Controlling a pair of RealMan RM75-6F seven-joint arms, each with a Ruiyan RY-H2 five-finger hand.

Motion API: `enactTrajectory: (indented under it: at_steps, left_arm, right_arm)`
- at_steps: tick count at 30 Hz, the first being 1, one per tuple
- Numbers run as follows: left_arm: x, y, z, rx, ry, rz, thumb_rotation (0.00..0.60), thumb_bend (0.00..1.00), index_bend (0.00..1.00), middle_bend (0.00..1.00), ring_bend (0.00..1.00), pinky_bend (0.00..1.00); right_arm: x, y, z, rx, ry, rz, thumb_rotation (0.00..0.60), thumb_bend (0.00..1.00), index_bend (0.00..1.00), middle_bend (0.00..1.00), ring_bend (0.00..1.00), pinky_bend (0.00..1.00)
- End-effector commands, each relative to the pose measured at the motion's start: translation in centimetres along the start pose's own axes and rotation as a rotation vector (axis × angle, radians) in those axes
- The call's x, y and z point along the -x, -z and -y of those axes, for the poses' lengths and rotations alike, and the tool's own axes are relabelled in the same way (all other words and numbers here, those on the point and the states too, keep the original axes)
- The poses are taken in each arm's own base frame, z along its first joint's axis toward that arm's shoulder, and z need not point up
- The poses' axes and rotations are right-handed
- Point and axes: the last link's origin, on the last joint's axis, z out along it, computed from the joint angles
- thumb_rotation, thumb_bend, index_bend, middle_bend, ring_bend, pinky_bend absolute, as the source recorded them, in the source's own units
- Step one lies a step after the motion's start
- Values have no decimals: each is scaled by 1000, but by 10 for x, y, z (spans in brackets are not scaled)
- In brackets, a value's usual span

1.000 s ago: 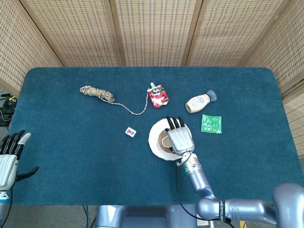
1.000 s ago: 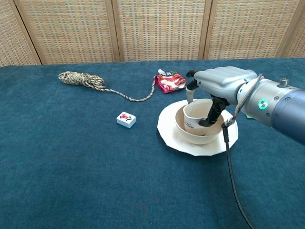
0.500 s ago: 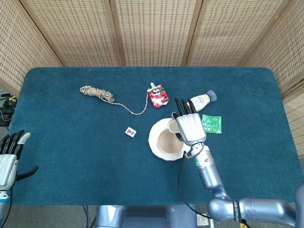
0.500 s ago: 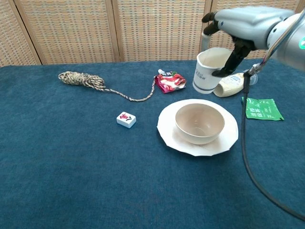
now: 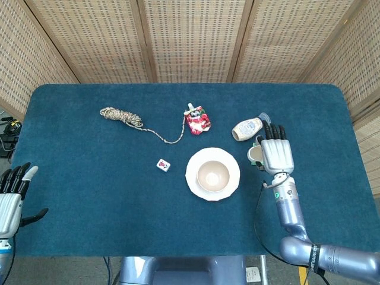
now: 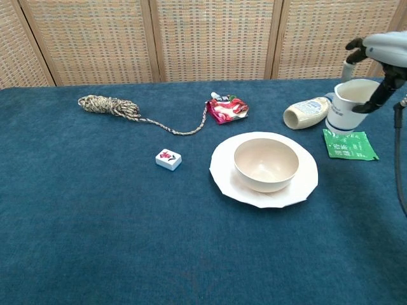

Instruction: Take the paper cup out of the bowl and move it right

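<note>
With the paper cup (image 6: 351, 106) already clear of the bowl (image 6: 266, 165), counts as more than half done by the look of it. Held upright in the right hand (image 6: 381, 60), thumb and the other fingers down the outer wall, as the chest view shows. Hangs at about 2 o'clock from the bowl, just beside the cap of the fallen sauce bottle (image 6: 308, 114) and above the near edge of the green sachet (image 6: 347, 143). From overhead, mostly hidden under the back of the hand, only a slice of rim showing at 9 o'clock of the palm. Hard to tell whether lifted or touching the bench (image 5: 89, 178); seems a little above the cloth in the chest view.

Bowl now empty, sitting centred on its white plate (image 6: 224, 178), undisturbed.

Left to do, as a judgement: carry a bit further toward 3 o'clock if a clear spot is wanted, lower onto bare cloth rather than onto the sachet, then loosen the grip. Risk of nudging the bottle or setting down tilted on the sachet's edge.

Left hand (image 5: 10, 196) idle at the bench's 8 o'clock corner, fingers straight and apart, holding nothing.

Rope coil (image 5: 120, 116), red pouch (image 5: 196, 119) and small tile (image 5: 163, 165) lying well apart from the action.
</note>
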Motion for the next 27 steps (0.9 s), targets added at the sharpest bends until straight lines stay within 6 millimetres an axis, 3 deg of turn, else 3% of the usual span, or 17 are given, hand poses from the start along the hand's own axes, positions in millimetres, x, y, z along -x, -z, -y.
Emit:
enactTrajectory:
  at_steps: [1, 9, 19, 27]
  left_arm:
    - [1, 0, 0, 0, -2, 3, 600, 27, 0, 0, 0, 0]
    - [2, 0, -1, -1, -7, 5, 600, 26, 0, 0, 0, 0]
    - [2, 0, -1, -3, -6, 5, 600, 26, 0, 0, 0, 0]
    - [0, -1, 0, -5, 0, 1, 600, 26, 0, 0, 0, 0]
  right_arm:
    - [17, -1, -31, 68, 5, 44, 600, 430, 463, 89, 0, 87]
    - [36, -1, -63, 134, 7, 86, 600, 423, 456, 86, 0, 87]
    - [55, 1, -72, 166, 9, 138, 600, 367, 410, 38, 0, 79]
    - [48, 4, -71, 155, 27, 94, 600, 251, 83, 0, 0, 14]
